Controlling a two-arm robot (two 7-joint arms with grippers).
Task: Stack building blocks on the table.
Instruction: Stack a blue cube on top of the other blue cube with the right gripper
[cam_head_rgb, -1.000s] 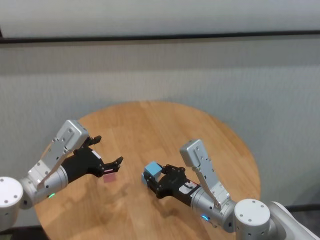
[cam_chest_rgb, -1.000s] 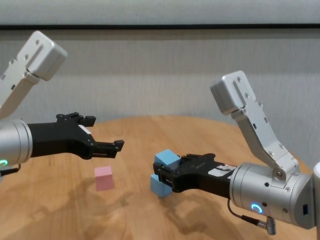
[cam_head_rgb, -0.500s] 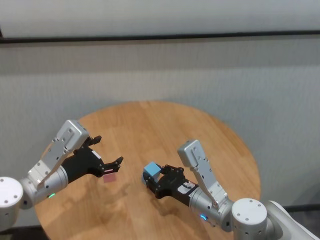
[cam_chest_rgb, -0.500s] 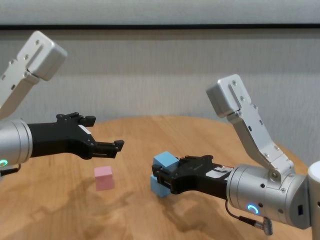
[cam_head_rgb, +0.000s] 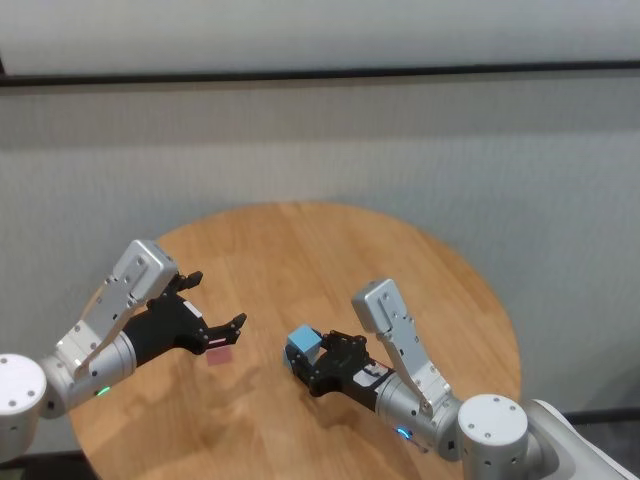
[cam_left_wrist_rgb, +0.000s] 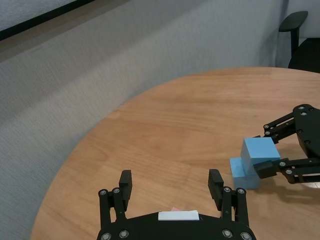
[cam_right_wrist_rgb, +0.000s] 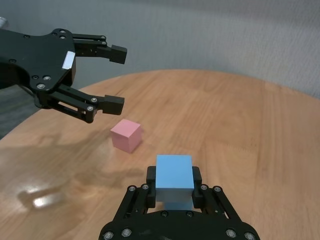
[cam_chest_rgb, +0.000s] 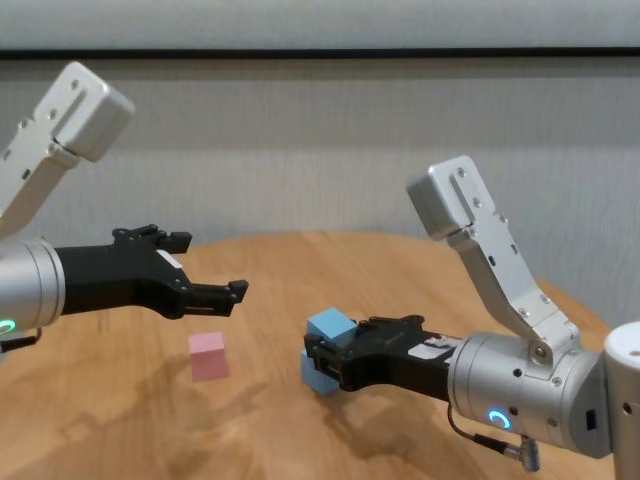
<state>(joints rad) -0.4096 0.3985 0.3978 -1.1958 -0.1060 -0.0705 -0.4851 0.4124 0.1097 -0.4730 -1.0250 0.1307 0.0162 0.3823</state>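
My right gripper (cam_head_rgb: 305, 352) is shut on a light blue block (cam_head_rgb: 303, 342) and holds it right over the second light blue block (cam_chest_rgb: 314, 373), which stands on the round wooden table (cam_head_rgb: 330, 250). I cannot tell whether the two touch. In the right wrist view the held block (cam_right_wrist_rgb: 174, 172) hides most of the lower one (cam_right_wrist_rgb: 175, 205). The pink block (cam_head_rgb: 220, 356) stands alone to the left, also in the chest view (cam_chest_rgb: 208, 356). My left gripper (cam_head_rgb: 218, 300) is open and empty, hovering above the pink block.
A grey wall runs behind the table. A dark chair (cam_left_wrist_rgb: 295, 22) stands beyond the table's far edge in the left wrist view. Bare wood lies between the pink block and the blue pair.
My right gripper has sunk a little with the blue block, closer onto the lower blue block. The left arm and the pink block have not moved.
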